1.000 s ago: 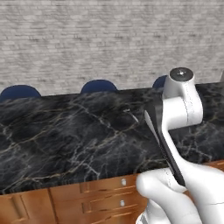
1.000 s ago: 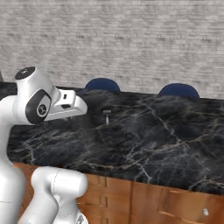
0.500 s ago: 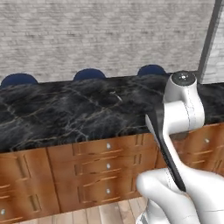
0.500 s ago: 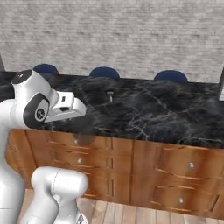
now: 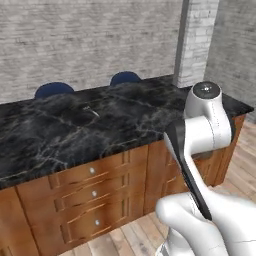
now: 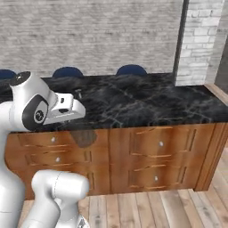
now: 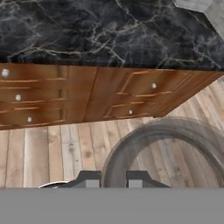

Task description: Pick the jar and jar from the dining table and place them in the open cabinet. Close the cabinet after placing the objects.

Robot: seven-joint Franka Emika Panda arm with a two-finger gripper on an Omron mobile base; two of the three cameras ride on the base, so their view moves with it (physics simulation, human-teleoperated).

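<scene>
The gripper (image 7: 114, 179) has its jaws nearly together, pinching the rim of a see-through grey jar (image 7: 166, 127). The jar hangs over the plank floor (image 7: 52, 148), in front of the wooden drawers (image 7: 109, 94). Beyond lies the dining table (image 6: 147, 100), with blue chairs (image 6: 131, 69) behind it.

Camera farther back from dining table (image 5: 100, 125)
</scene>
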